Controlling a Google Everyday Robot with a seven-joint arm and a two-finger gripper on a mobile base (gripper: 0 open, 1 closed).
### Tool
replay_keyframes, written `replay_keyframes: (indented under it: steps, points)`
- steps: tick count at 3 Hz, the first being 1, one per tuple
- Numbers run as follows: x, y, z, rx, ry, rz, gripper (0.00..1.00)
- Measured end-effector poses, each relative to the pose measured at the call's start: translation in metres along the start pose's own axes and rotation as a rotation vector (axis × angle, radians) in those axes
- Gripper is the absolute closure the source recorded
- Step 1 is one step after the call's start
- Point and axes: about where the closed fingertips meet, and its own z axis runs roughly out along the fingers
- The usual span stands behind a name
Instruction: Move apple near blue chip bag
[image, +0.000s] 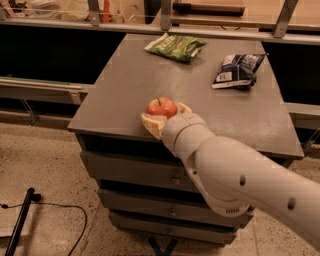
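The red-orange apple (161, 107) with a short dark stem sits between the pale fingers of my gripper (162, 116) near the front edge of the grey cabinet top (150, 75). The gripper is shut on the apple, with one finger (150, 124) on its left and the other on its right. The white arm reaches in from the lower right. The dark navy-blue chip bag (237, 70) with a white label patch lies at the far right of the top, well away from the apple.
A green chip bag (176, 47) lies at the back middle of the top. The cabinet has several drawers (130, 167) below. A rail and shelving run behind. A black cable and pole (22, 220) lie on the speckled floor at left.
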Motion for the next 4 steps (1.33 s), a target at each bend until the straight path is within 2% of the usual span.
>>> replay_keyframes:
  steps: [1, 2, 3, 4]
  points:
    - [0.011, -0.026, -0.039, 0.172, 0.038, 0.008, 1.0]
    - [0.003, -0.058, -0.065, 0.325, -0.001, 0.048, 1.0]
    - [-0.016, -0.086, -0.083, 0.426, -0.077, -0.007, 1.0]
    - [-0.019, -0.109, -0.084, 0.456, -0.093, -0.015, 1.0]
